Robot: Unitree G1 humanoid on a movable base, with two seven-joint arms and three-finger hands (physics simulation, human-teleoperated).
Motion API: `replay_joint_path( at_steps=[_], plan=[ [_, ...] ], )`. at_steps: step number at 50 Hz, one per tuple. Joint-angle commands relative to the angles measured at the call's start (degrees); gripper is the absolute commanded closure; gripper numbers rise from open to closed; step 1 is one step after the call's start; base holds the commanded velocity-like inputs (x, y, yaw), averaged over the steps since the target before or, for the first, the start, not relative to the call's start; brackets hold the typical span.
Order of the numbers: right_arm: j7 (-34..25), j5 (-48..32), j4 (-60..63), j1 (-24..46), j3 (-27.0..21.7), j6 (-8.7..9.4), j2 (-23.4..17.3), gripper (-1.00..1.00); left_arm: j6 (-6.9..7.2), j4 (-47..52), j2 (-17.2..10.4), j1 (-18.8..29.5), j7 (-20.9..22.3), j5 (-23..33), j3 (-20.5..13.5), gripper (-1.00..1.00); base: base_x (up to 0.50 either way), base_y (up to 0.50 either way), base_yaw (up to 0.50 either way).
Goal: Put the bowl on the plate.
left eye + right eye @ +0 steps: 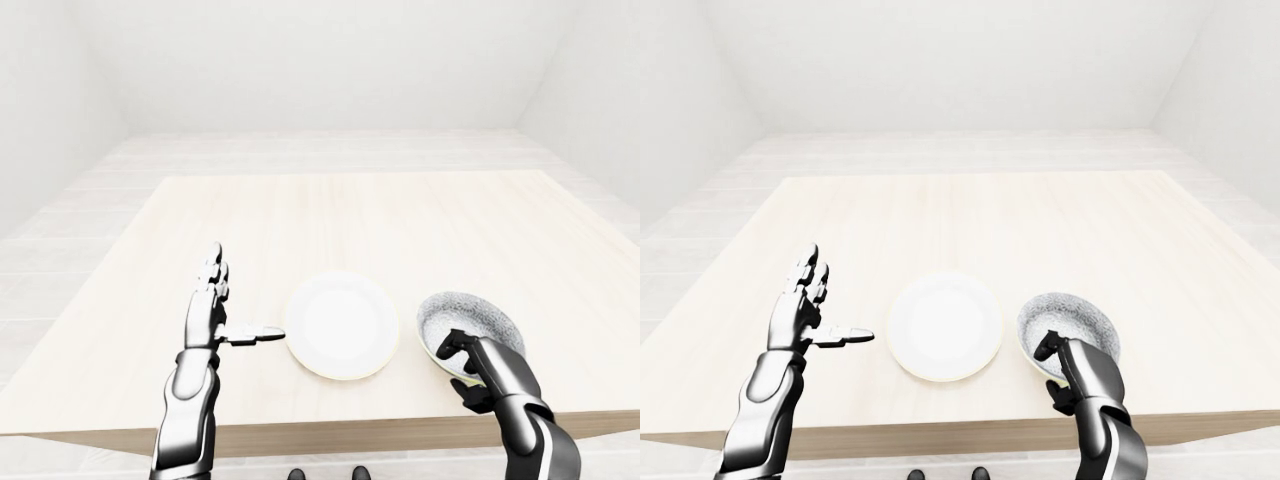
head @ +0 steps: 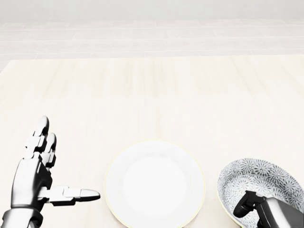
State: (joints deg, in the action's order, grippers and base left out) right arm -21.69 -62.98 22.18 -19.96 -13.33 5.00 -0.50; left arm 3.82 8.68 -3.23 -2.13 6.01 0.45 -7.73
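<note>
Grey-and-white speckle-patterned round bowl (image 2: 256,176) sits at 3 o'clock of the plain white round plate (image 2: 155,183), just beside it with rims apart. In the head view it is at about 4 o'clock of the picture, close to the table's near edge. Both are on the pale wooden table (image 2: 152,95). Can't tell if the bowl's base is on the wood or slightly raised.

Right hand (image 2: 271,214) is pinching the bowl's rim at its 6 o'clock. The thumb hooks over inside the wall; the left-eye view shows another of its fingers (image 1: 470,396) under the outside. Left hand (image 2: 34,179) is spread and holds nothing. It is at 9 o'clock of the plate and near it, fingers toward 12, thumb toward 3, apart from the plate.

Handling, judged: the bowl looks like glazed ceramic, so rigid, moderately heavy, slick and chippable. A one-sided rim pinch will probably let it tip away from the hand, so a deep bite on the wall helps. Keep it level and low over the plate and set it down gently, since hard-on-hard contact could chip or skid.

Plate is bare and the bowl is not yet on it.

No brand, label or readable writing anywhere.
</note>
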Motion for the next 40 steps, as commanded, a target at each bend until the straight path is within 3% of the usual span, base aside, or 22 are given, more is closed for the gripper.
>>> replay_joint_path(
  at_steps=[1,11,40],
  plan=[
    [-1.23,-0.43,0.82,0.63,0.85,0.0,-0.18,0.48,-0.58,-0.44,0.04,-0.27,0.02,0.01,0.05,-1.0,0.0,0.0,0.0],
    [-2.29,-1.5,1.8,0.8,1.15,0.0,-0.49,0.53,-0.63,-0.66,0.01,-0.23,0.07,-0.11,-0.09,-1.0,0.0,0.0,0.0],
    [-12.56,-11.27,9.39,6.09,0.71,0.0,-1.46,0.55,-0.25,-1.73,-0.14,1.57,-0.48,-0.2,0.69,-1.0,0.0,0.0,0.0]
  ],
)
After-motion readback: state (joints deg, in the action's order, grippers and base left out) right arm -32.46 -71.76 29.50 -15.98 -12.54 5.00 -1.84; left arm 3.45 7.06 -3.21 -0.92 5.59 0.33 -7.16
